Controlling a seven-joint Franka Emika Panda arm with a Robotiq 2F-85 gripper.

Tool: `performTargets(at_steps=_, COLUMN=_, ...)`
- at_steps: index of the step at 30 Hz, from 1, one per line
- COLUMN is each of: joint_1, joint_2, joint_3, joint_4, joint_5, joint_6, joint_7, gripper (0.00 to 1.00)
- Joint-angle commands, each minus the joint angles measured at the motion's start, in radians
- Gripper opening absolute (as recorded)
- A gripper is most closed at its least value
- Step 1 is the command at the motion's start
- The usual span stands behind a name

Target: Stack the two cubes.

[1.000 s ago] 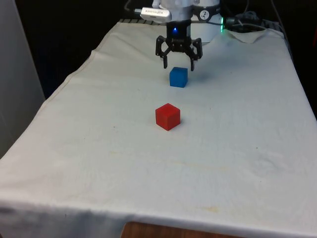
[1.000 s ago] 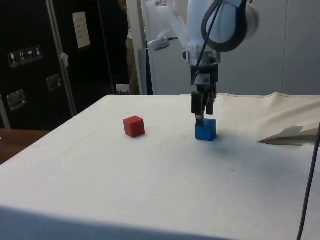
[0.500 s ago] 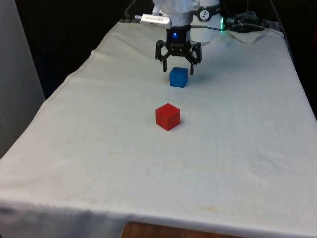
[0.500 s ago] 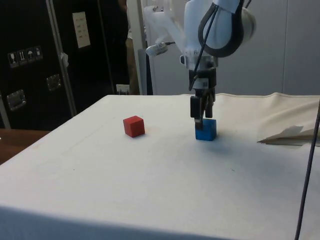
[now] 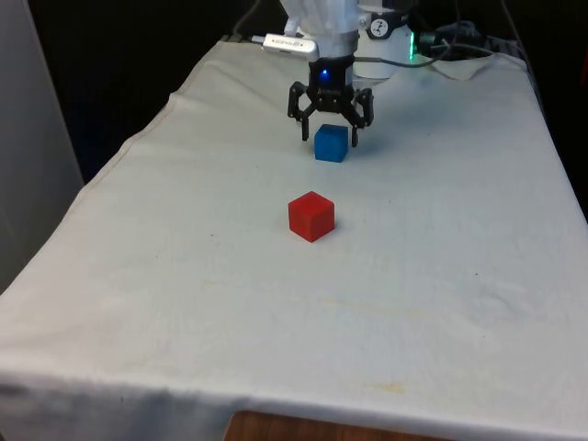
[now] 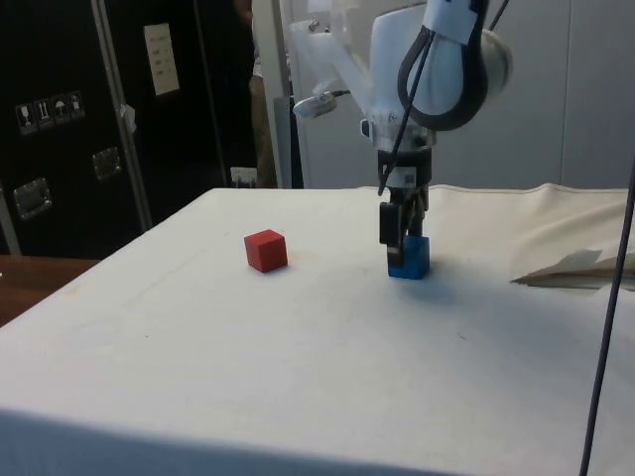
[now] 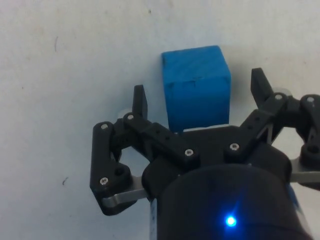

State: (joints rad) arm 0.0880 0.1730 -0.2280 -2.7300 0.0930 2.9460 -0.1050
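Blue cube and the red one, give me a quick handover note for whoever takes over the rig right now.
Tool: open, empty, lowered over the blue cube, one finger on each side of it; in the wrist view there are gaps on both sides, so it is not gripped.
Blue cube: on the white cloth at the robot's end of the table.
Red cube: on the cloth, apart from the blue one, nearer the front camera, untouched.
Done: the tool is lined up for the grasp.
Left: shut on the blue cube, lift it, carry it over and set it on the red cube, release.
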Motion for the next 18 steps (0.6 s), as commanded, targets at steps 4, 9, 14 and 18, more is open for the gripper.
performTargets(at_steps=4, joint_1=-0.019, joint_2=-0.022, joint_3=0.041, joint_4=-0.016, joint_5=0.052, joint_6=0.015, joint_7=-0.03, gripper=0.8)
performTargets(at_steps=9, joint_1=-0.021, joint_2=-0.02, joint_3=0.044, joint_4=-0.022, joint_5=0.051, joint_6=0.028, joint_7=-0.029, gripper=0.07)
performTargets(at_steps=14, joint_1=-0.021, joint_2=-0.02, joint_3=0.045, joint_4=-0.022, joint_5=0.052, joint_6=0.031, joint_7=-0.029, gripper=0.0)
performTargets(at_steps=18, joint_1=-0.02, joint_2=-0.018, joint_3=0.043, joint_4=-0.022, joint_5=0.05, joint_6=0.031, joint_7=-0.027, gripper=0.0)
